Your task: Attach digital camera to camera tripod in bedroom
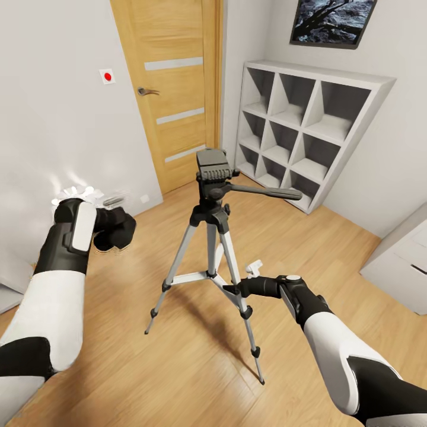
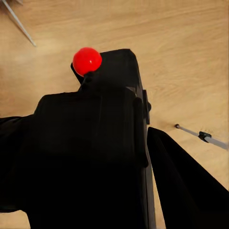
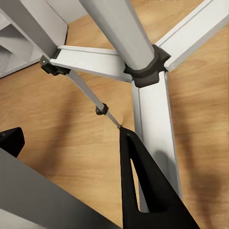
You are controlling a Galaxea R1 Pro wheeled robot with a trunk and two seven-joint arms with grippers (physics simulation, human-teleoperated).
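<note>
The camera tripod (image 1: pixel 212 225) stands upright on the wood floor in the middle of the head view, its black pan head (image 1: pixel 212 169) on top and the long handle pointing right. My left gripper (image 1: pixel 117 230) is left of it at about mid-leg height, shut on the digital camera (image 2: pixel 102 143), whose red dot (image 2: pixel 87 60) shows in the left wrist view. My right gripper (image 1: pixel 236 289) is low at the tripod's front right leg. In the right wrist view its fingers (image 3: pixel 140 191) stand apart, open, with that grey leg (image 3: pixel 43 191) passing between them near the palm.
A wooden door (image 1: pixel 172 89) is behind the tripod, with a white cube shelf (image 1: pixel 308 127) to its right. A white cabinet (image 1: pixel 400 261) stands at the right edge. The wall is close on my left. Bare wood floor lies around the tripod's feet.
</note>
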